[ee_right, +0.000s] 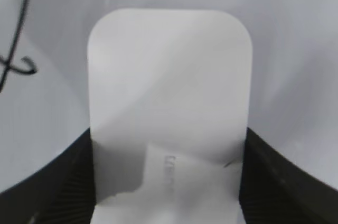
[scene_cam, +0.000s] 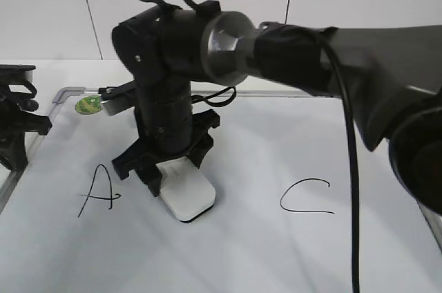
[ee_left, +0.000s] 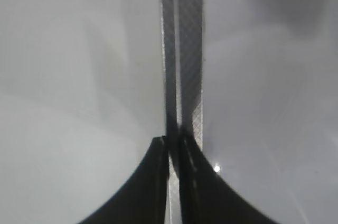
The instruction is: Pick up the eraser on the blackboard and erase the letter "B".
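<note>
The white eraser (scene_cam: 190, 200) lies flat on the blackboard (scene_cam: 262, 258) between the black "A" (scene_cam: 97, 193) and the black "C" (scene_cam: 304, 196). My right gripper (scene_cam: 169, 168) reaches across from the right and is shut on the eraser's far end. In the right wrist view the eraser (ee_right: 169, 86) sits between the two black fingers (ee_right: 169, 150), with part of the "A" (ee_right: 16, 49) at the left edge. No "B" shows; the board where it would stand is covered by the gripper and eraser. My left gripper (ee_left: 174, 147) is shut and empty over the board's grey frame (ee_left: 185, 49).
The round green sticker (scene_cam: 88, 105) sits at the board's far left corner, beside a small clip on the frame. The left arm (scene_cam: 14, 134) rests at the board's left edge. The right arm's thick body and cable (scene_cam: 349, 168) cross the upper right.
</note>
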`<action>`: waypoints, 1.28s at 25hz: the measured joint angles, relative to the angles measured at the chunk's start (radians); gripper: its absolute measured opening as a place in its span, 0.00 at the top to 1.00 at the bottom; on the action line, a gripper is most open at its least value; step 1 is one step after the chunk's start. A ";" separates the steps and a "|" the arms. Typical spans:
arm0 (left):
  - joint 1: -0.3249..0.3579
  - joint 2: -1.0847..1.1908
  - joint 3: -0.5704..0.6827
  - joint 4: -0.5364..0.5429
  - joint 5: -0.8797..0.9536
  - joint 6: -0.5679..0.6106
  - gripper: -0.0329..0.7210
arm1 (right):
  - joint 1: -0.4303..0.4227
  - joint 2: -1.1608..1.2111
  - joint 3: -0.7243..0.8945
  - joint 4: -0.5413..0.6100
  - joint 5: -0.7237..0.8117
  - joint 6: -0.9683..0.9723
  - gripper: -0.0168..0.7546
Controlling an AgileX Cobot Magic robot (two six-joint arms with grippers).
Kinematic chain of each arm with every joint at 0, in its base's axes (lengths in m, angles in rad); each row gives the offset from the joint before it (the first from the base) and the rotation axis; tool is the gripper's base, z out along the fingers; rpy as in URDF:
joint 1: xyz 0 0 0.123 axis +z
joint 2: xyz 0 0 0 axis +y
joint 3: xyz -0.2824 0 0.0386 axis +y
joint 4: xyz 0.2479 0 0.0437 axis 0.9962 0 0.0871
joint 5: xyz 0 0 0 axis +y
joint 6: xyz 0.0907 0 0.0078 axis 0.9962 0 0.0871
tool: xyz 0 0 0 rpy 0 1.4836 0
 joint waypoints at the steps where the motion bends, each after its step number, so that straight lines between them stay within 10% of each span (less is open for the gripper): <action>1: 0.000 0.000 0.000 -0.002 0.000 0.000 0.94 | -0.018 0.000 0.000 0.006 -0.004 0.005 0.29; 9: 0.000 0.000 0.000 -0.008 -0.002 0.000 0.94 | -0.145 0.007 -0.020 0.000 -0.023 0.023 0.29; 32: 0.000 0.000 0.000 -0.010 -0.002 0.000 0.94 | -0.030 0.099 -0.199 0.042 0.004 -0.048 0.29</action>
